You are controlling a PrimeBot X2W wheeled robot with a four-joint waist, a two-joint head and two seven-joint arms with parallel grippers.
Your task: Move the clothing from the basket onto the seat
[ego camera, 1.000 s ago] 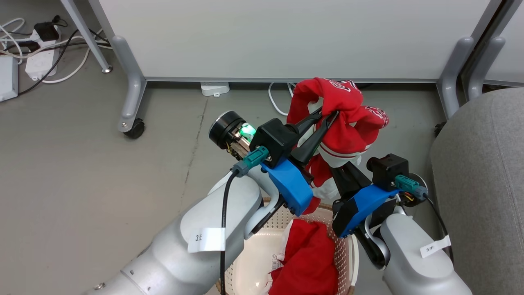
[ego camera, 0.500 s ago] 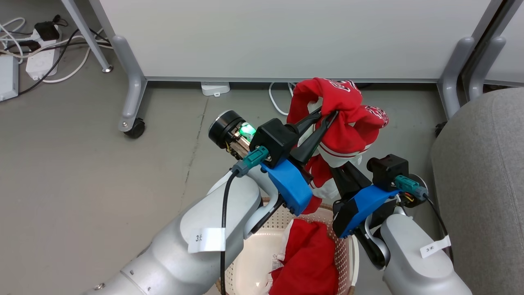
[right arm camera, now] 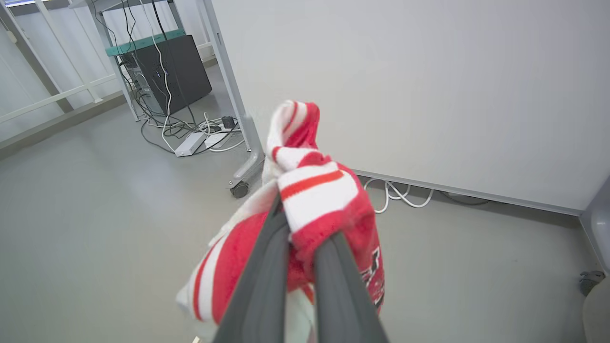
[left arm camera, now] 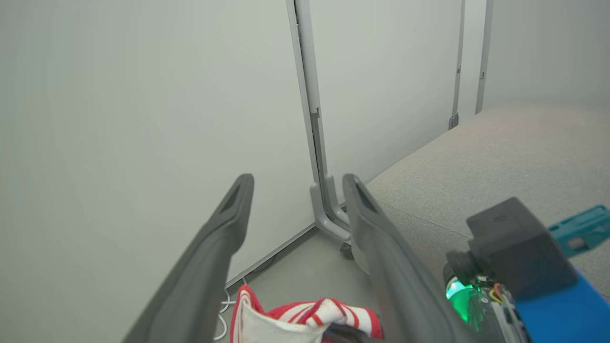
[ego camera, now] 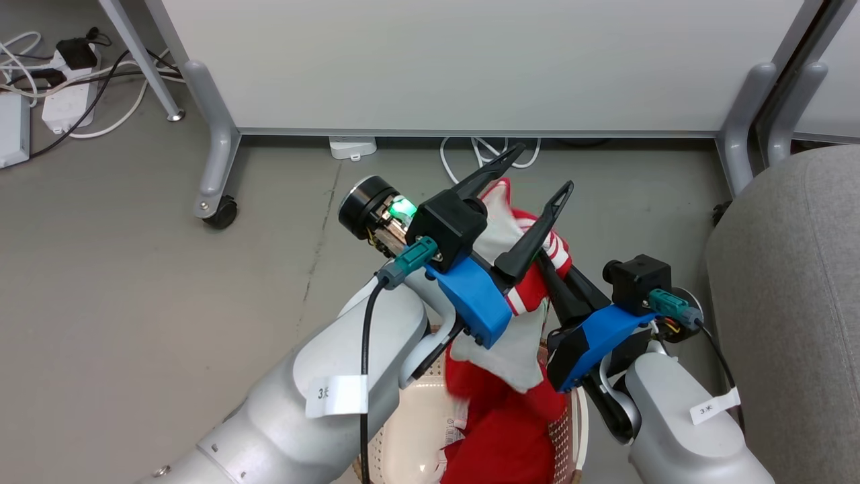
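Grey floor (ego camera: 134, 302), white partition (ego camera: 470, 60) behind. At frame centre, left gripper (ego camera: 545, 166) spread wide, empty; right gripper (right arm camera: 305, 238) clamped on clothing (ego camera: 521, 349) dangling over basket (ego camera: 410, 430) at bottom. Swing rightward to seat (ego camera: 793, 282) at right edge; keep grip firm, cloth lifted clear.

Grey floor (ego camera: 134, 302), white partition (ego camera: 470, 60), perhaps a computer (right arm camera: 167, 66).

The soft red and white striped cloth garment (right arm camera: 314, 190) looks fleecy and matt. The cream perforated plastic basket (ego camera: 410, 430) has a faint sheen. The light grey upholstered seat (ego camera: 786, 302) shows a coarse weave. The grey floor (ego camera: 134, 269) is smooth and matt, the pale forearm shell (ego camera: 403, 316) dully glossy.
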